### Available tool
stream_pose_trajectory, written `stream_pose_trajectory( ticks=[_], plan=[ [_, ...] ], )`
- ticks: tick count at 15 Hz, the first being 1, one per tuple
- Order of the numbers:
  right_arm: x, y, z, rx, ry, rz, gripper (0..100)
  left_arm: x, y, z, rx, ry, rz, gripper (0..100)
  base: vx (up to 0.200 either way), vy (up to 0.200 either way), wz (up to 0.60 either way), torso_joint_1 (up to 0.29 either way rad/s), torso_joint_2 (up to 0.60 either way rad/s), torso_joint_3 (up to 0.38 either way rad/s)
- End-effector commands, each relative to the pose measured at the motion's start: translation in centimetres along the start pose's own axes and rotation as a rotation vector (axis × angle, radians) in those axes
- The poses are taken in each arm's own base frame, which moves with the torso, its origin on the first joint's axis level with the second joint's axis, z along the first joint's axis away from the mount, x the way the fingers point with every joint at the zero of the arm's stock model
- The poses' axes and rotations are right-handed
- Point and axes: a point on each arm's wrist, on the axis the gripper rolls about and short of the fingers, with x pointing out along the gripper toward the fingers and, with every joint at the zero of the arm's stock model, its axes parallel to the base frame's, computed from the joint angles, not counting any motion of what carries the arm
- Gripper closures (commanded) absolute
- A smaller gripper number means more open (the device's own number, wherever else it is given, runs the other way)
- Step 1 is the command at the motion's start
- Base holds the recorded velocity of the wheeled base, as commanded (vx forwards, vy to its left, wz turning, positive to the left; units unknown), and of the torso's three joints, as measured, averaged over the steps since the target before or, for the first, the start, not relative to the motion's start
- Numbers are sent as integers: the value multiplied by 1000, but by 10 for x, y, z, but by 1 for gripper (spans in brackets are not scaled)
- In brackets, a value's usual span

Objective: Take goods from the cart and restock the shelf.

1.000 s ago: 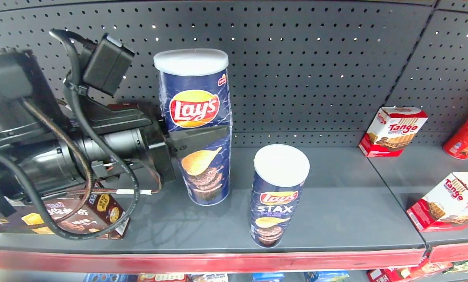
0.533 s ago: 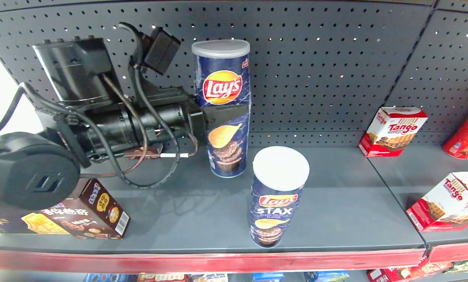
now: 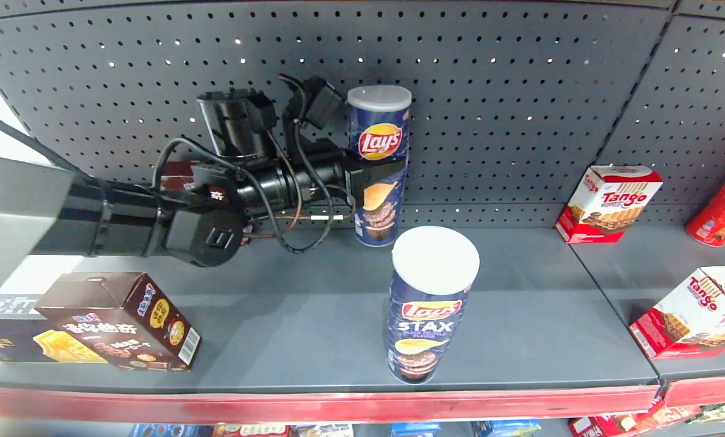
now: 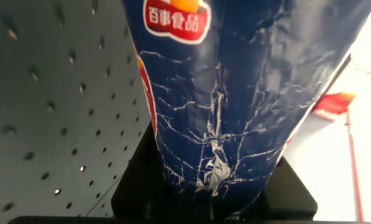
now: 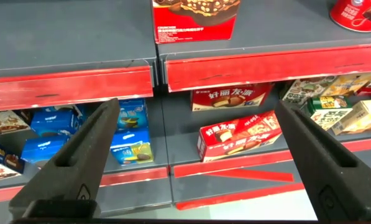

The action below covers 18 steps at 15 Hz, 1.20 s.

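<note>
My left gripper [image 3: 379,171] is shut on a tall dark blue chips can [image 3: 379,162] with a pale lid, held upright close to the pegboard at the back of the grey shelf [image 3: 313,340]. Its base hangs at or just above the shelf surface; I cannot tell if it touches. In the left wrist view the same can [image 4: 235,99] is clamped between the black jaws. A second, matching chips can [image 3: 429,303] stands upright nearer the shelf's front edge. My right gripper [image 5: 197,155] is open, fingers spread wide, facing lower shelves.
Brown snack boxes [image 3: 119,321] lie at the shelf's front left. Red-and-white wafer boxes [image 3: 608,203] and a red can [image 3: 723,209] occupy the neighbouring shelf on the right. The pegboard back wall [image 3: 520,109] bounds the rear. Lower shelves hold boxed goods [image 5: 235,134].
My left arm has carried the can away from the camera, toward the back of the shelf and rightward, ending behind the standing can. The other goods have stayed put.
</note>
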Motion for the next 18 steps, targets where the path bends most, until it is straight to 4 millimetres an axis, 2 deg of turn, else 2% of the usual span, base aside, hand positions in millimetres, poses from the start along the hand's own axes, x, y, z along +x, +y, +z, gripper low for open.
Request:
stream_pose_trajectory(
  ticks=[1, 4, 10, 11, 14, 18],
  plan=[
    [0, 0, 0, 0, 5, 1, 0, 19, 16, -38, -27, 45, 5, 100, 0, 0, 0, 0, 0, 0],
    [0, 0, 0, -1, 5, -1, 0, 29, 32, -52, -13, 43, 20, 100, 0, 0, 0, 0, 0, 0],
    [0, 0, 0, 0, 5, 1, 0, 39, 40, -66, -10, 42, 22, 100, 0, 0, 0, 0, 0, 0],
    [0, 0, 0, -1, 5, 1, 0, 40, 41, -70, -15, 51, 23, 0, 0, 0, 0, 0, 0, 0],
    [0, 0, 0, -1, 5, 1, 0, 40, 40, -67, -20, 50, 21, 0, 0, 0, 0, 0, 0, 0],
    [0, 0, 0, -1, 5, -1, 0, 20, 29, -34, -30, 67, 28, 0, 0, 0, 0, 0, 0, 0]
  ],
)
